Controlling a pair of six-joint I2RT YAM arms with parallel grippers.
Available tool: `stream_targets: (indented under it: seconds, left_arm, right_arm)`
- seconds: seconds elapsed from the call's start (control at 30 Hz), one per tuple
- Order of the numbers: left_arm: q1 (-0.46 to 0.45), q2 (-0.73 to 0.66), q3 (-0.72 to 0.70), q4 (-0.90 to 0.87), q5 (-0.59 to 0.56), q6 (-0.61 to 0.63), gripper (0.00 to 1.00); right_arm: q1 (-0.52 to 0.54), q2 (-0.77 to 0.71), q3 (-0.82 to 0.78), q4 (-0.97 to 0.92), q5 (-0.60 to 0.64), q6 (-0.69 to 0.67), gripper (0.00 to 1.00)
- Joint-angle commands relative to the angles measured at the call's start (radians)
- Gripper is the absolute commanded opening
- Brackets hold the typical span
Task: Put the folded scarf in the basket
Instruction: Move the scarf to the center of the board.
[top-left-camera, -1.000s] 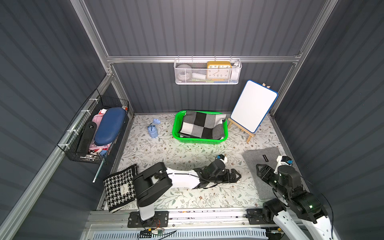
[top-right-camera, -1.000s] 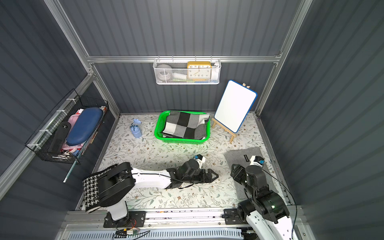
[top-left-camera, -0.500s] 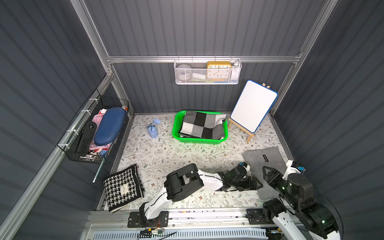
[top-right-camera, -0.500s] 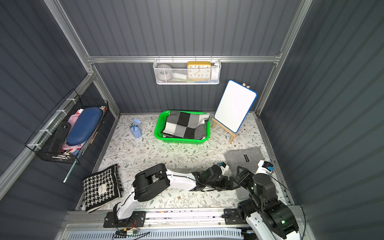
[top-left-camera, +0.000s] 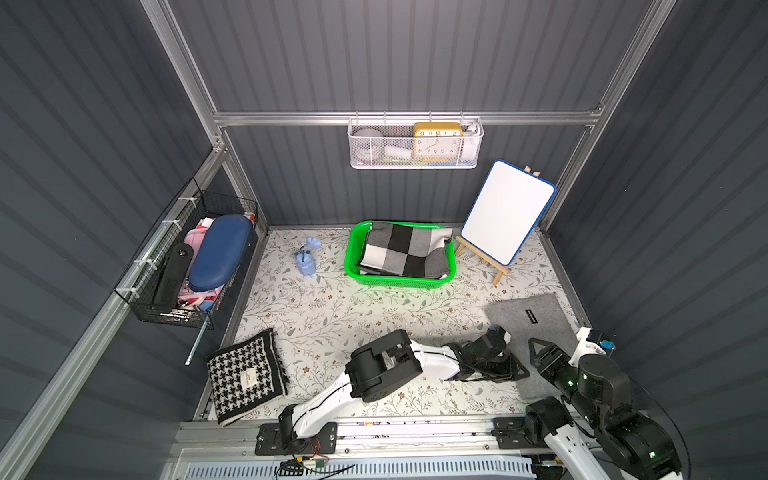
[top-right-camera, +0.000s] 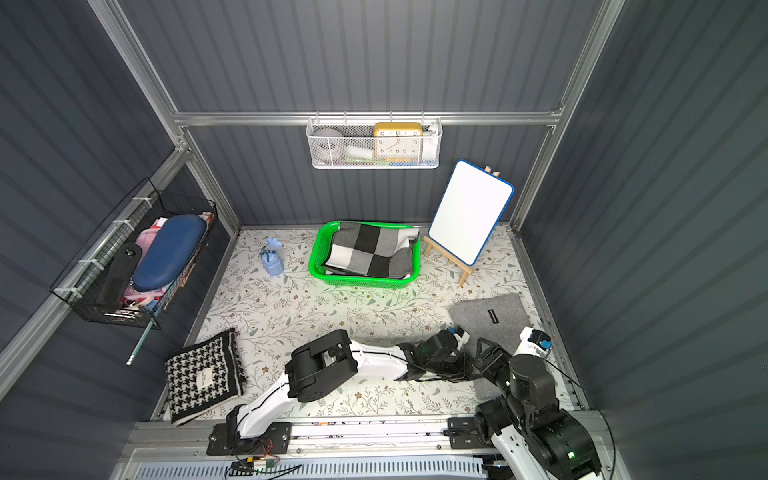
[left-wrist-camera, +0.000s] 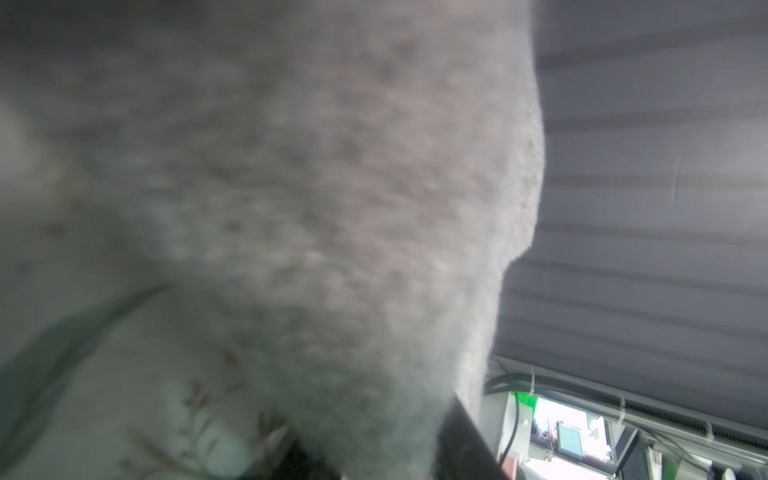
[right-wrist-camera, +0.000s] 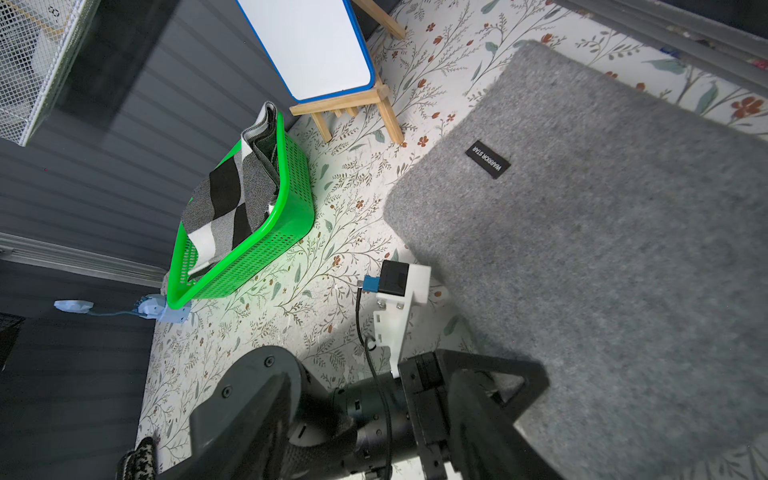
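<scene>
**Left claw (top-left-camera: 515, 370) pinches the grey scarf (top-left-camera: 548, 311) at the near right of the worktop (top-left-camera: 332, 316).**

The grey scarf lies flat at the near right, well apart from the basket (top-left-camera: 395, 282), which sits far and centre. The left arm stretches low across from the left, and its claw is nearly closed on the scarf's near-left edge. In the left wrist view, blurred grey cloth (left-wrist-camera: 332, 208) fills the picture and runs down between two dark fingers. The right claw (top-left-camera: 538, 353) hovers just beside it over the scarf, jaws well apart and empty. The basket holds a checked scarf (top-left-camera: 405, 253). A houndstooth scarf (top-left-camera: 245, 374) lies near left. A whiteboard (top-left-camera: 507, 212) stands right of the basket.
</scene>
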Motion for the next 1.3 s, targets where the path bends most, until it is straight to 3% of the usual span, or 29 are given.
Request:
stream_targets:
  seconds: [0.0, 0.1, 0.27, 0.37, 0.5, 0.63, 0.67, 0.7, 0.73, 0.8, 0.9, 1.03, 1.13, 1.27]
  left_arm:
    - [-0.003, 0.002, 0.003, -0.064, 0.010, 0.027, 0.13]
    - [-0.003, -0.055, -0.044, -0.083, -0.024, 0.059, 0.01]
    - [-0.002, -0.215, -0.194, -0.147, -0.082, 0.159, 0.01]
    - [-0.001, -0.366, -0.354, -0.219, -0.155, 0.188, 0.04]
    - [0.034, -0.616, -0.619, -0.268, -0.240, 0.189, 0.17]
    - [0.111, -0.885, -0.847, -0.408, -0.359, 0.171, 0.39]
    - [0.142, -0.971, -0.900, -0.446, -0.381, 0.153, 0.58]
    - [0.171, -1.057, -0.958, -0.471, -0.401, 0.133, 0.83]
    - [0.186, -1.133, -1.002, -0.486, -0.415, 0.118, 0.95]
    - [0.192, -1.297, -1.080, -0.512, -0.463, 0.075, 0.99]
    - [0.192, -1.454, -1.168, -0.471, -0.436, 0.008, 0.99]
    - [0.190, -1.473, -1.235, -0.333, -0.343, -0.002, 0.99]
    - [0.171, -1.371, -1.195, -0.266, -0.268, 0.011, 0.99]
    - [0.070, -1.195, -1.073, -0.250, -0.307, 0.028, 0.99]
  right_arm:
    - [0.004, -0.010, 0.009, -0.016, 0.018, -0.003, 0.65]
    - [0.004, -0.005, 0.001, -0.004, 0.008, -0.007, 0.65]
    - [0.005, 0.025, -0.018, 0.029, -0.017, -0.023, 0.65]
    - [0.004, 0.070, -0.049, 0.072, -0.064, -0.026, 0.65]
    - [0.004, 0.154, -0.136, 0.182, -0.155, -0.025, 0.64]
    - [0.004, 0.250, -0.193, 0.280, -0.210, -0.001, 0.64]
    - [0.004, 0.274, -0.201, 0.301, -0.223, 0.004, 0.64]
    - [0.005, 0.297, -0.207, 0.321, -0.232, 0.008, 0.64]
    - [0.005, 0.317, -0.211, 0.336, -0.239, 0.011, 0.64]
    - [0.005, 0.365, -0.218, 0.367, -0.251, 0.013, 0.63]
    - [0.008, 0.428, -0.206, 0.378, -0.267, -0.009, 0.63]
    - [0.008, 0.467, -0.198, 0.363, -0.259, -0.021, 0.63]
    - [0.008, 0.459, -0.213, 0.362, -0.261, -0.015, 0.63]
    - [0.008, 0.424, -0.246, 0.361, -0.253, 0.007, 0.63]
